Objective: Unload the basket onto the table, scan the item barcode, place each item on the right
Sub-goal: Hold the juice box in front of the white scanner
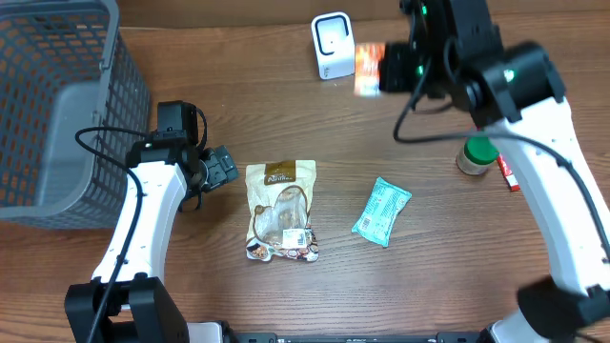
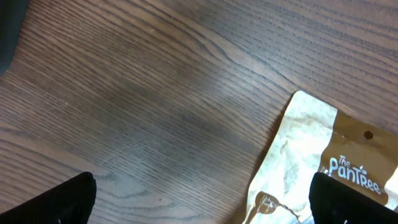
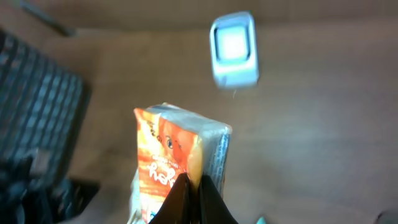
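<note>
Right gripper (image 3: 189, 190): your fingers are clamped on the lower edge of the orange pack (image 3: 177, 158), lifted at the far right of the table. The pinch is thin, so swing it gently or the pack may pivot between the fingers.

Orange pack: it hangs in the air just right of the white scanner (image 1: 332, 46), blurred in both views. You cannot tell from these pictures which face carries the barcode. Judge it by turning one face at a time toward the scanner window.

Scanner: it stands upright at the far edge of the table (image 1: 286, 133), its pale window facing up. Bring the pack over that window, close but not touching, and keep the face square to it. A tilted or crinkled face will likely misread, so hold steady before you try another side.

Left gripper (image 1: 217, 168): your jaws stand wide apart and hold nothing, low over the wood at the near left. Leave this arm parked where it is; it is well apart from the scanner.

Brown pouch (image 2: 323, 168): it lies flat just right of the left gripper. It plays no part in this step.

Teal packet (image 1: 381, 211): it lies flat near the middle. A green-lidded jar (image 1: 475, 155) stands under your right arm, so keep the elbow high as you turn.

Basket (image 1: 57, 105): it sits at the far left, out of your path.
</note>
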You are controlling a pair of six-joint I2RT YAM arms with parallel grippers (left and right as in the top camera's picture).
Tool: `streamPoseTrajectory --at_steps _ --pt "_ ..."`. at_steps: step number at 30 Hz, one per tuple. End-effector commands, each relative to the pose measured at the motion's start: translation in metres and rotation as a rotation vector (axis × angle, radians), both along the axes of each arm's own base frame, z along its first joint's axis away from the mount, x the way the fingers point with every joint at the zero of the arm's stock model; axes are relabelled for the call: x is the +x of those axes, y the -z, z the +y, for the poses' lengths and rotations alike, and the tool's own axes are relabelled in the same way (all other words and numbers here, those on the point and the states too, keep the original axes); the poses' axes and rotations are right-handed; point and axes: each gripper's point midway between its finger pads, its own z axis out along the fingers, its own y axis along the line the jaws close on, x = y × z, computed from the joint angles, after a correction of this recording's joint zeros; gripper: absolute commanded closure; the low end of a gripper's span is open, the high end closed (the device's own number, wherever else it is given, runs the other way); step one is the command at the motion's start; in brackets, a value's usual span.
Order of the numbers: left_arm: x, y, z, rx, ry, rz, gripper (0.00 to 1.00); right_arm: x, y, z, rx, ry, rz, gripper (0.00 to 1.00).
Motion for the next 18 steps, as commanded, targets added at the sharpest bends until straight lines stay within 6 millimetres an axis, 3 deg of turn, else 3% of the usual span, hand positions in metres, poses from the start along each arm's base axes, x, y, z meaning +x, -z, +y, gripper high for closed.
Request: streamPoseTrajectory --at_steps 1,7,13,18 --pt "0.004 -0.005 0.003 0.014 0.007 -0.015 0.0 0.034 -0.005 -0.008 -0.134 0.018 -0.11 0.97" --pt "0.004 -0.005 0.003 0.014 0.007 -0.016 0.0 0.073 0.018 -0.014 -0.281 0.035 -0.178 0.96" --pt "0.004 -0.005 0.003 0.014 0.007 -0.015 0.0 0.107 0.053 0.002 -0.407 -0.019 -0.225 0.97" --pt "0.004 -0.005 0.003 0.014 0.007 -0.015 0.0 0.13 0.078 0.019 -0.618 -0.084 -0.309 0.96"
